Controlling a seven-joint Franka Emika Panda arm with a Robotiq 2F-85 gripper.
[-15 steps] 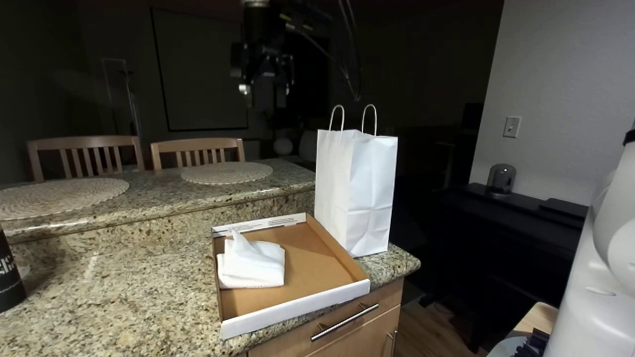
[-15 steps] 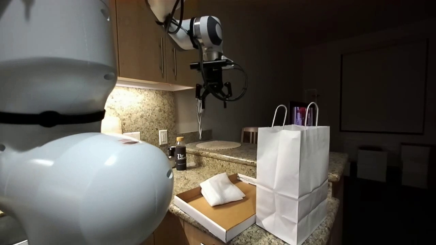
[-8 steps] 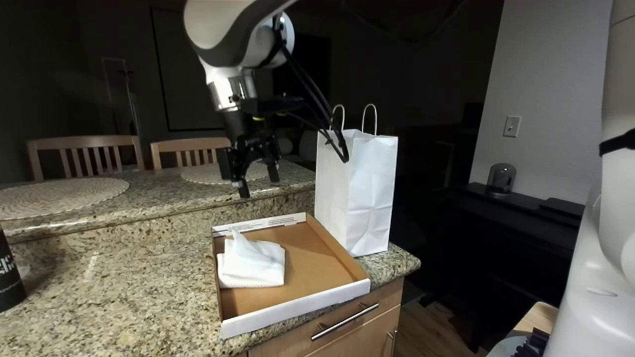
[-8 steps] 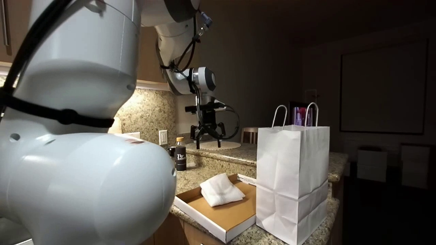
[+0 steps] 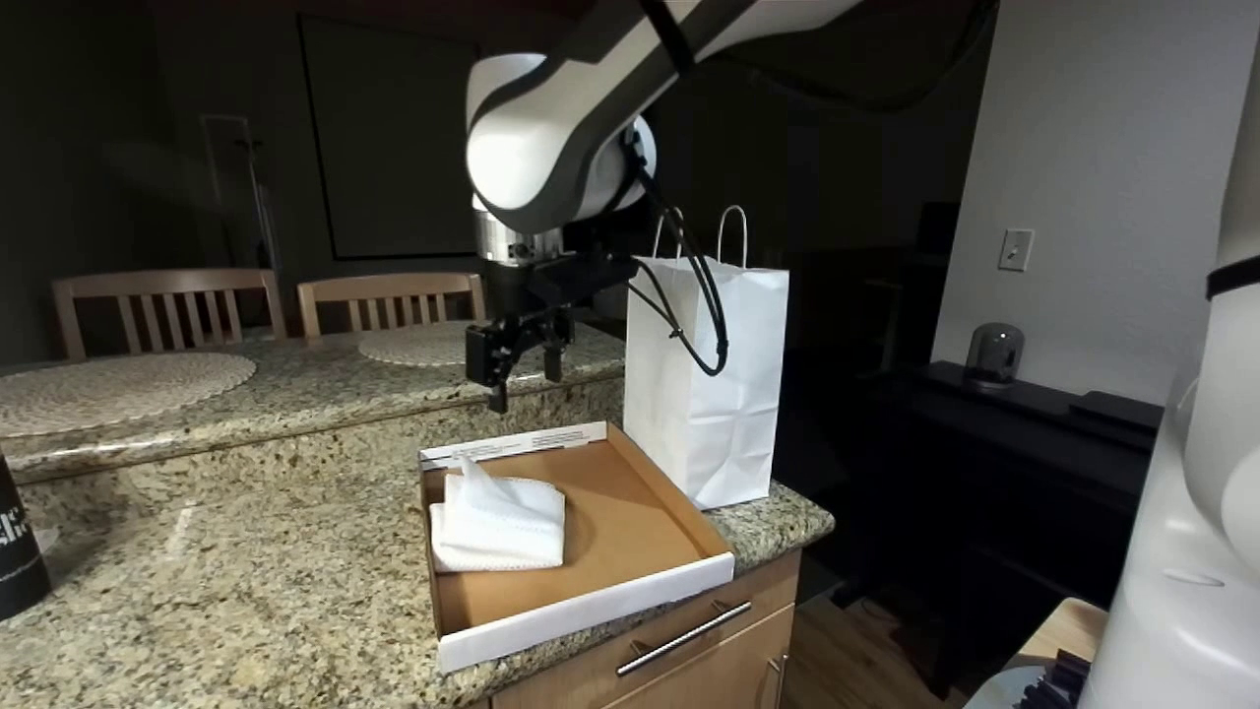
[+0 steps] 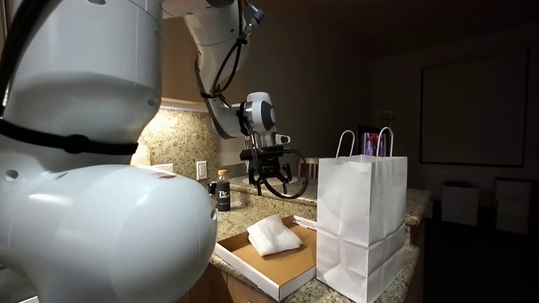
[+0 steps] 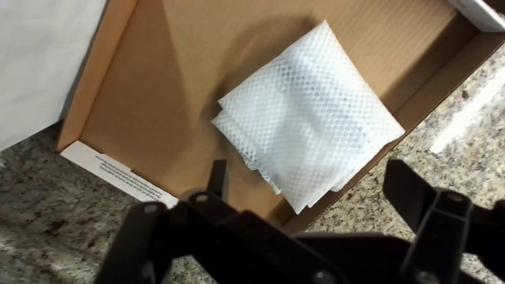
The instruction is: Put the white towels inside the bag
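We find the black claw spread, empty, hanging clear of the folded white textured towels, presumably to aim a grasp. These lie in a brown cardboard tray; the white paper bag stands upright just beside, likely for easy transfer. Speckled granite worktop beneath; slatted wooden chairs in darkness beyond.

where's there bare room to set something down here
A wide patch of counter between bottle and box is bare; so is the box's floor from the towels toward the bag. It's crowded where bag and box stand close; the gripper hangs higher up.
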